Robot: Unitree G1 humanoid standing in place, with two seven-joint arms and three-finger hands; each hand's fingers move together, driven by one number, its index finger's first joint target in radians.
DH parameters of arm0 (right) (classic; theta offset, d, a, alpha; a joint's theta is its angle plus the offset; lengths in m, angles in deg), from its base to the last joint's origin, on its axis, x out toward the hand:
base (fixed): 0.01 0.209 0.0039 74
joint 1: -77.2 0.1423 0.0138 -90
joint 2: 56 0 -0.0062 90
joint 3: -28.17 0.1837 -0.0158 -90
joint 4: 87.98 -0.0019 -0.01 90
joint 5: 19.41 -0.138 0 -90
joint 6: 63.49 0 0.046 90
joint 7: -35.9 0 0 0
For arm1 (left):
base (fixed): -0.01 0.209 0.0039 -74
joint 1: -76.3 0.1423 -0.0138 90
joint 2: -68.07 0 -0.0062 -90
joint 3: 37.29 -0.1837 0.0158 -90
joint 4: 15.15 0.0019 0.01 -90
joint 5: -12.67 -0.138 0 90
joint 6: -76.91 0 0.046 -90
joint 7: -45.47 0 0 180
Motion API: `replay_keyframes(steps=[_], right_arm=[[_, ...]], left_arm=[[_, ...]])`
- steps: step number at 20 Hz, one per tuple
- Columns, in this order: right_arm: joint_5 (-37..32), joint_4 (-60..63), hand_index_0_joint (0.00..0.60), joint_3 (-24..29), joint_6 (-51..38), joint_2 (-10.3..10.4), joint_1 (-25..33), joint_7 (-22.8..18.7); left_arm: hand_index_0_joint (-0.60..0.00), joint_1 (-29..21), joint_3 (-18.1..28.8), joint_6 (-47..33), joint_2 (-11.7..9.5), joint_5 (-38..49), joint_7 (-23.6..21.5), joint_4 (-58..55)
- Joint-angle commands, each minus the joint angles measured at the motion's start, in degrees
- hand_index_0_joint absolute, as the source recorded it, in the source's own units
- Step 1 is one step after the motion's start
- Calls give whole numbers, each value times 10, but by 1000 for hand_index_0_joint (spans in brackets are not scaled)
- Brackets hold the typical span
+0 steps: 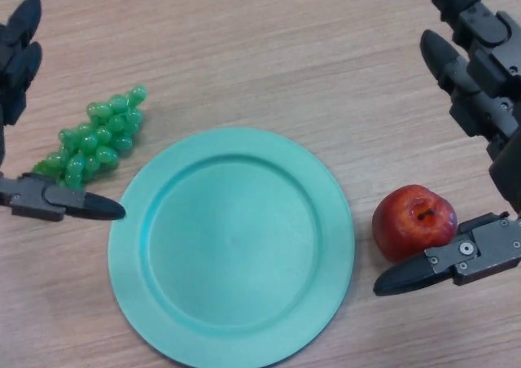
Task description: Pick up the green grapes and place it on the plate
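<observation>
A bunch of green grapes (96, 138) lies on the wooden table, left of a round teal plate (232, 242) that has nothing on it. My left hand (18, 54) shows at the left edge, open, its fingers stretched above the grapes and its thumb (69, 201) just below them, touching nothing. At the right edge my right hand (476, 75) is open too, with its thumb (444, 262) high above the near edge of a red apple (413, 220).
The red apple rests on the table just right of the plate's rim, well below my right hand. Bare wooden tabletop stretches across the far side.
</observation>
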Motion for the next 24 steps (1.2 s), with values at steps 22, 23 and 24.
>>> replay_keyframes(steps=[22, 23, 24], right_arm=[[-82, -32, 0, 83, -135, -56, -33, -58], [-89, -32, 0, 84, -139, -61, -37, -64], [-97, -32, 0, 86, -144, -68, -41, -73]], left_arm=[[-450, -165, -82, -237, -89, -427, -124, 337], [-550, -162, -83, -242, -92, -447, -135, 343], [-600, -158, -79, -247, -98, -471, -155, 344]])
